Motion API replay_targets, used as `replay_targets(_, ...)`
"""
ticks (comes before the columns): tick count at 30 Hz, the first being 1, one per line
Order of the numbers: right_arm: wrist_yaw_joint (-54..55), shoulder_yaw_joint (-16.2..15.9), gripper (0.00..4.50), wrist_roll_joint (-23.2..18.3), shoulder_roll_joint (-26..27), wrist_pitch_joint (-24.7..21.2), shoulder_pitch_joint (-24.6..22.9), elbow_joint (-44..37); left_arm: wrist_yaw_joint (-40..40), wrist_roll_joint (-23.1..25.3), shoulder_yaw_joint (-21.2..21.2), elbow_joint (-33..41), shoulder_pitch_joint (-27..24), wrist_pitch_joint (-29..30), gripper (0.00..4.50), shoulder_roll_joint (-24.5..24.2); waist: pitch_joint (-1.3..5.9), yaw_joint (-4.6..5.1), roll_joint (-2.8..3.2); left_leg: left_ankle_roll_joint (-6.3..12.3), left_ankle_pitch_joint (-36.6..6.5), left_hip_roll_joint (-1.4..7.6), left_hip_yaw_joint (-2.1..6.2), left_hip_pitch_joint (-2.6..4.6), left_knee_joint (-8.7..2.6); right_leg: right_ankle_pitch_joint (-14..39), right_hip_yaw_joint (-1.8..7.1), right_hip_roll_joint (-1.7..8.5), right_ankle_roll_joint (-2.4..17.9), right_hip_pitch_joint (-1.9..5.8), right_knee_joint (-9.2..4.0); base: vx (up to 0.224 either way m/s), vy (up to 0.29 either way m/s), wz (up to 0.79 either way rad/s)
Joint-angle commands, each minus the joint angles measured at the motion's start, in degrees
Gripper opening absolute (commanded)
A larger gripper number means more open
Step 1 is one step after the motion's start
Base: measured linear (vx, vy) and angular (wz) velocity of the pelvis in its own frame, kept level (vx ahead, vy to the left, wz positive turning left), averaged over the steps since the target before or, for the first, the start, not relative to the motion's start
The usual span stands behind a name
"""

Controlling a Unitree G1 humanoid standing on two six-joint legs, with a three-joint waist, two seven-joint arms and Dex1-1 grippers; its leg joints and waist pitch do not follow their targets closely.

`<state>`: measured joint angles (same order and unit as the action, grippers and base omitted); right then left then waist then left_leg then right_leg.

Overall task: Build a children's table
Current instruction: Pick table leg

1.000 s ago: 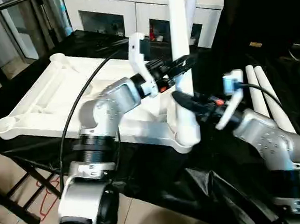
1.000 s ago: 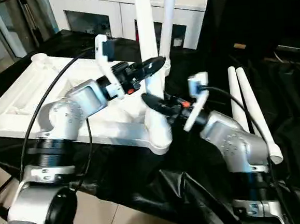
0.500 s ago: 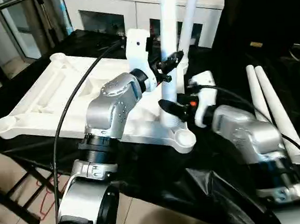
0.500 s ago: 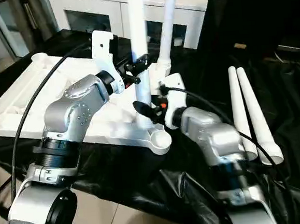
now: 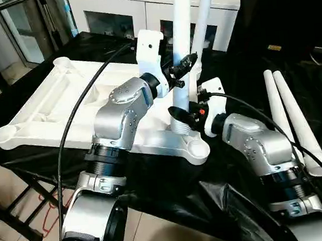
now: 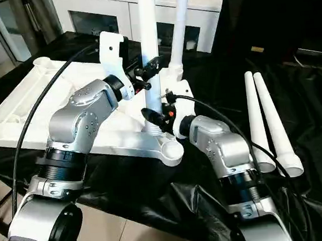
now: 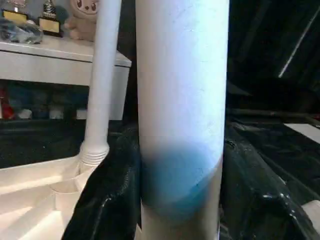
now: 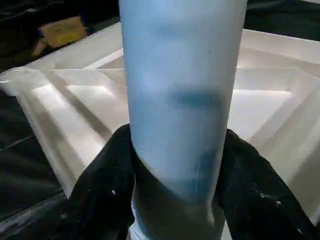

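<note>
The small white plastic children's table top (image 5: pixel 65 105) lies upside down, its moulded ribs and shallow rectangular recesses facing up and a rounded cup-like socket at each corner. It rests on a tabletop draped in crinkled, glossy black sheeting (image 5: pixel 171 175).

A long, smooth, round white plastic leg (image 5: pixel 181 35) stands upright near the table top's near right corner, just behind the empty corner socket (image 5: pixel 198 148). The left tool (image 5: pixel 186 68) is clamped on this leg partway up, its two black fingers (image 7: pixel 107 200) pressed against either side of the shaft. The right tool (image 5: pixel 180 114) grips the same leg lower down, close to its base, with its fingers (image 8: pixel 100 190) likewise tight on both sides. Both silver forearms reach in from the near side, black cables looping over them.

A second white tapering leg (image 5: pixel 204 11) rises from the far right corner, leaning slightly, with a threaded ribbed collar where it meets the socket in the left wrist view. Two more white round legs (image 5: pixel 295 121) lie side by side on the black sheeting to the right, well apart from the table top.

Behind stands a white cabinet with glass-fronted compartments (image 5: pixel 119 12). Pale floor tiles (image 5: pixel 13 232) show at the lower left, with black metal frame legs beneath the tabletop.
</note>
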<state>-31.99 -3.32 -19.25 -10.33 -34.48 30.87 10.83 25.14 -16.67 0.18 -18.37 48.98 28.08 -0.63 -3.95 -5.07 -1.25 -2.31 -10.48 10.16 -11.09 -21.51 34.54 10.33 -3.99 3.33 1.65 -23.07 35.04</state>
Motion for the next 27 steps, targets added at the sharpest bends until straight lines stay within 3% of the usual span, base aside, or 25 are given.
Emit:
replay_targets(1, -7.01, 1.42, 1.94, -4.44, -2.12, 1.75, -1.55, -5.61, 3.71, -2.3, 0.96, -1.03, 0.35, 1.18, 2.62, -1.43, 4.76, 0.07, -0.4, 3.53, -3.72, 2.92, 1.38, 0.66, -3.25, 6.05, 3.21, 5.07, 10.68, 3.69, -3.66, 0.0, 0.0, 0.0)
replay_targets(3, -8.71, 1.61, 1.93, -5.61, -2.63, 1.64, -2.08, -6.58, 4.46, -2.97, 1.38, -1.58, 0.38, 1.39, 2.83, -1.72, 4.75, -0.03, -0.45, 4.06, -4.02, 3.03, 1.45, 0.68, -3.27, 5.91, 3.21, 5.08, 10.65, 3.74, -3.63, 0.0, 0.0, 0.0)
replay_targets(4, -13.68, 1.89, 1.93, -8.43, -4.5, 1.05, -3.77, -9.14, 11.79, -6.61, 1.43, -1.59, -0.57, 3.51, 2.91, -3.42, 4.73, 0.03, -0.51, 4.06, -4.19, 2.99, 1.41, 0.72, -3.25, 6.33, 3.12, 5.07, 10.92, 3.64, -3.75, 0.0, 0.0, 0.0)
replay_targets(5, -13.68, 1.89, 1.92, -8.43, -4.5, 1.05, -3.77, -9.14, 11.79, -6.61, 1.43, -1.59, -0.57, 3.51, 2.94, -3.42, 4.68, -0.15, -0.6, 4.4, -4.36, 2.71, 1.26, 0.79, -3.22, 7.17, 3.08, 5.14, 10.84, 3.78, -3.98, 0.0, 0.0, 0.0)
replay_targets(9, -20.98, 2.3, 1.91, -12.71, -7.96, -1.41, -6.47, -12.58, 23.65, -12.75, 0.72, 0.88, -2.52, 9.01, 2.94, -6.49, 4.67, -0.25, -0.2, 4.55, -4.25, 2.94, 1.34, 0.73, -3.21, 7.42, 3.12, 5.16, 11.8, 3.63, -3.71, 0.0, 0.0, 0.0)
replay_targets(10, -22.18, 2.38, 1.91, -13.29, -8.78, -1.83, -6.88, -12.78, 25.7, -14.41, 1.03, 1.76, -2.71, 10.42, 2.94, -6.95, 4.62, -0.11, -0.35, 4.41, -4.73, 2.93, 1.32, 0.69, -3.24, 8.14, 3.09, 5.07, 11.87, 3.57, -3.88, 0.0, 0.0, 0.0)
replay_targets(15, -23.22, 3.62, 1.91, -15.67, -9.31, -2.95, -7.56, -13.39, 25.41, -18.42, 4.33, 0.99, -1.56, 12.32, 2.94, -6.08, 4.49, -0.11, -0.3, 2.9, -6.72, 2.95, 1.38, 0.85, -3.3, 12.56, 3.03, 5.14, 11.12, 3.54, -4.38, 0.0, 0.0, 0.0)
replay_targets(21, -24.56, 4.39, 1.91, -18.42, -9.68, -4.62, -8.26, -14.28, 25.05, -23.5, 8.87, -0.62, -0.17, 14.82, 2.94, -5.36, 4.64, -0.21, -0.55, 3.28, -5.27, 2.83, 1.34, 0.77, -3.2, 10.55, 3.0, 5.03, 11.13, 3.59, -4.15, 0.0, 0.0, 0.0)
replay_targets(26, -25.18, 3.91, 1.91, -18.89, -10.53, -5.23, -8.61, -14.57, 25.54, -23.92, 8.56, -0.35, -0.24, 15.69, 2.94, -6.11, 4.6, -0.28, -0.55, 3.36, -4.9, 2.86, 1.37, 0.77, -3.23, 11.53, 2.99, 5.0, 10.4, 3.56, -4.17, 0.0, 0.0, 0.0)
replay_targets(27, -25.19, 3.81, 1.91, -18.88, -10.63, -5.28, -8.65, -14.59, 25.53, -23.6, 8.2, -0.28, -0.33, 15.68, 2.66, -6.27, 4.55, -0.26, -0.56, 3.31, -5.12, 2.85, 1.36, 0.75, -3.24, 12.09, 2.97, 5.02, 10.18, 3.53, -4.3, 0.0, 0.0, 0.0)
